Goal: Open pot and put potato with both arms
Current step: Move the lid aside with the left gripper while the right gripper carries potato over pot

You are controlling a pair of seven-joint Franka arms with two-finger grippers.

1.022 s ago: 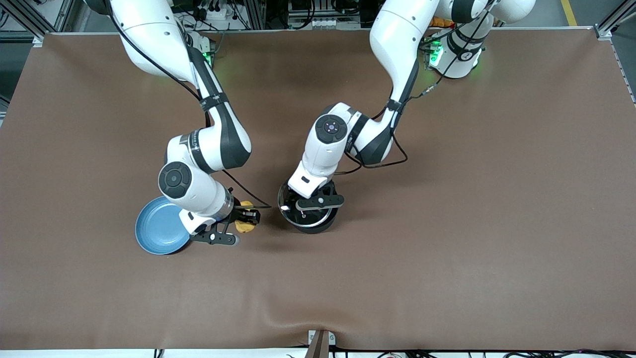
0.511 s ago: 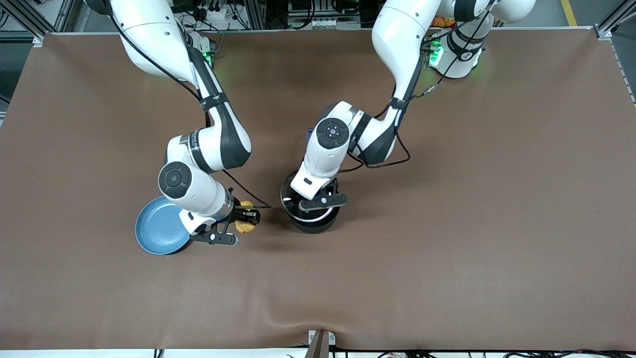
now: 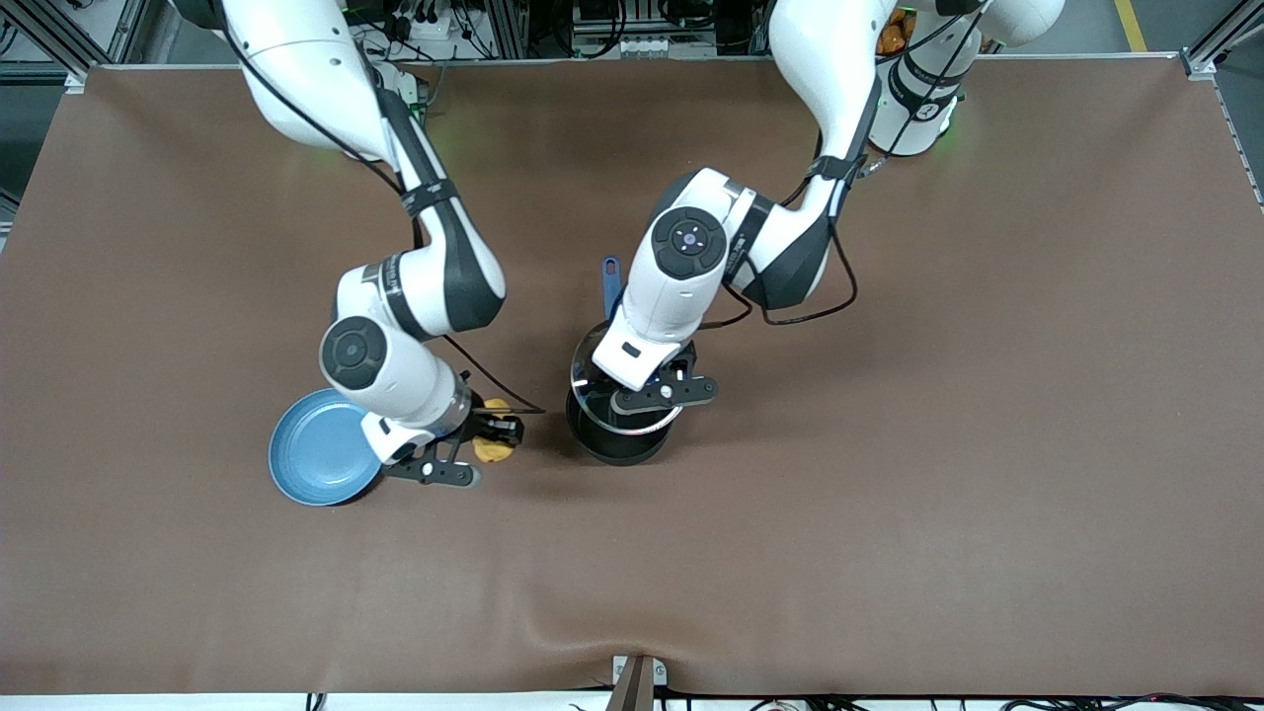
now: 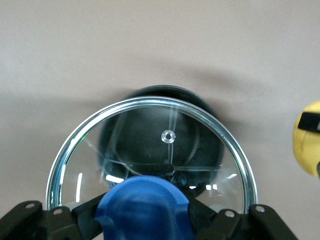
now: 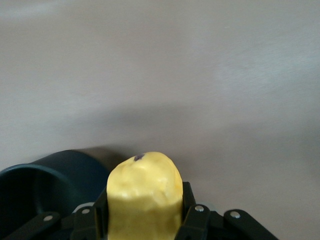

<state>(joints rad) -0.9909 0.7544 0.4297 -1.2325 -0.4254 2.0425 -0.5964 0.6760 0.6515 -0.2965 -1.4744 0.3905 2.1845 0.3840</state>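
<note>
The black pot stands mid-table, its blue handle pointing toward the robots' bases. My left gripper is shut on the blue knob of the glass lid and holds the lid lifted above the pot, shifted toward the left arm's end. My right gripper is shut on the yellow potato and holds it well above the table beside the pot, toward the right arm's end. In the right wrist view the potato sits between the fingers, with the pot close by.
A flat light-blue plate lies on the brown table by the right gripper, toward the right arm's end. A fold in the cloth runs near the table's front edge.
The left gripper has lifted the lid off the pot and carried it up and toward the left arm's end, uncovering the blue handle. The right gripper has shifted slightly with the potato.
</note>
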